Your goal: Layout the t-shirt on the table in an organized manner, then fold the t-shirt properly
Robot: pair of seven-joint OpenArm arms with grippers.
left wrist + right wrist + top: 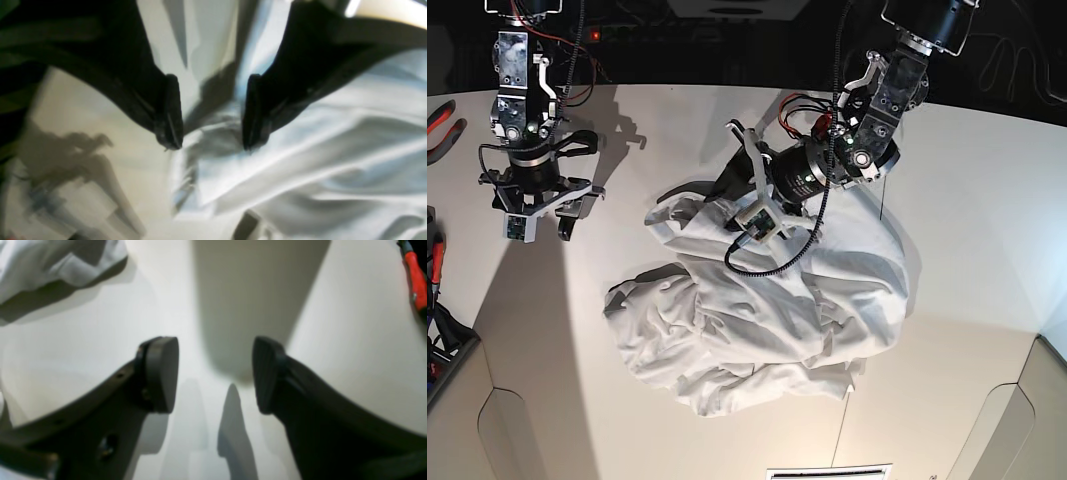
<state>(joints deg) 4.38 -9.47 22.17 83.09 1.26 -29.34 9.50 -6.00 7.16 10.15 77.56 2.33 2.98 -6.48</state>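
The white t-shirt (767,310) lies crumpled in a heap on the middle of the white table (967,200). My left gripper (724,190) is open and hovers over the shirt's top edge. In the blurred left wrist view its jaws (210,143) stand apart over wrinkled cloth (300,160), with bare table to the left. My right gripper (540,228) is open and empty over bare table, well left of the shirt. In the right wrist view it (213,373) holds nothing, and a shirt corner (50,263) shows at the top left.
A red-handled tool (417,280) lies near the table's left edge, also seen in the base view (439,120). Cables (437,320) hang at the left edge. Beige cut-out corners (527,440) (1017,420) flank the front. A dark seam (842,430) runs forward from the shirt.
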